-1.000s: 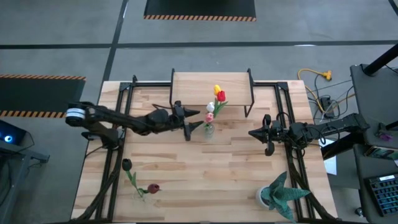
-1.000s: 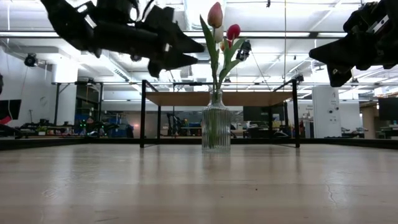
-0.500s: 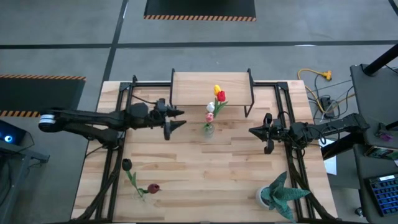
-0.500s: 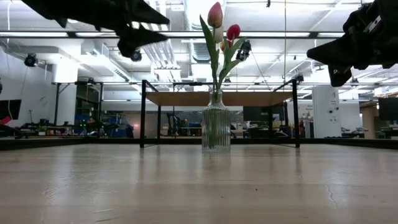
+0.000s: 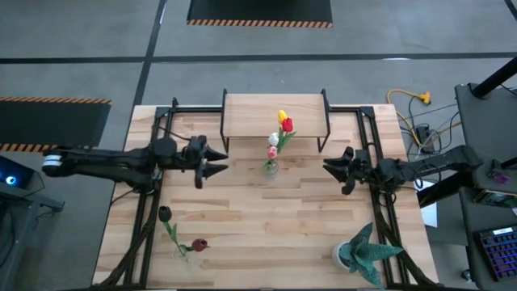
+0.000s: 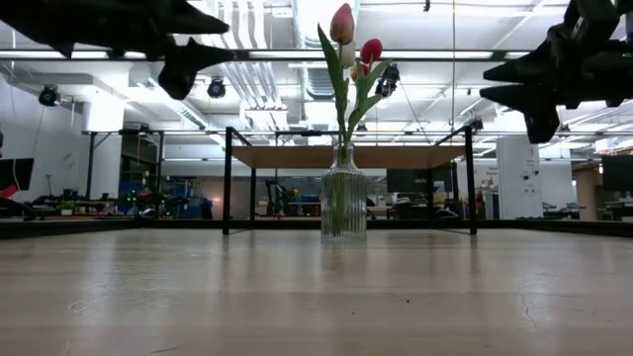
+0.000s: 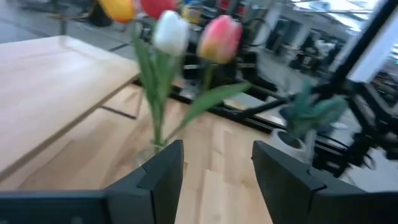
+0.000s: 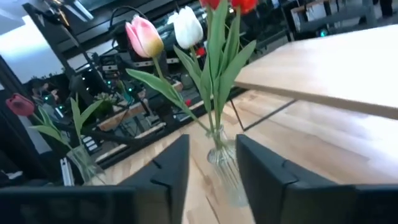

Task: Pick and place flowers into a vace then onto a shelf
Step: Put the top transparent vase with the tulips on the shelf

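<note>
A ribbed clear glass vase (image 6: 343,203) stands on the table just in front of the shelf (image 5: 273,113). It holds tulips (image 5: 279,133) in yellow, red, white and pink, their stems inside it. A dark maroon tulip (image 5: 165,213) and a red tulip (image 5: 199,244) stand in a second small glass (image 8: 84,165) near the table's near-left corner. My left gripper (image 5: 216,162) hovers open to the left of the vase and above the table, pointing at it. My right gripper (image 5: 328,168) hovers open to the right of the vase, also pointing at it. Neither one touches anything.
A spiky teal-green potted plant (image 5: 367,252) stands at the near-right corner. Black metal frame rails (image 5: 153,186) run along the table's left and right sides. Bare planks lie between the vase and the near edge.
My left gripper has drawn back from the vase toward the table's left edge, staying open and raised. My right gripper has stayed about where it was; in the low view its two fingertips now show one above the other. The vase and tulips have not moved.
</note>
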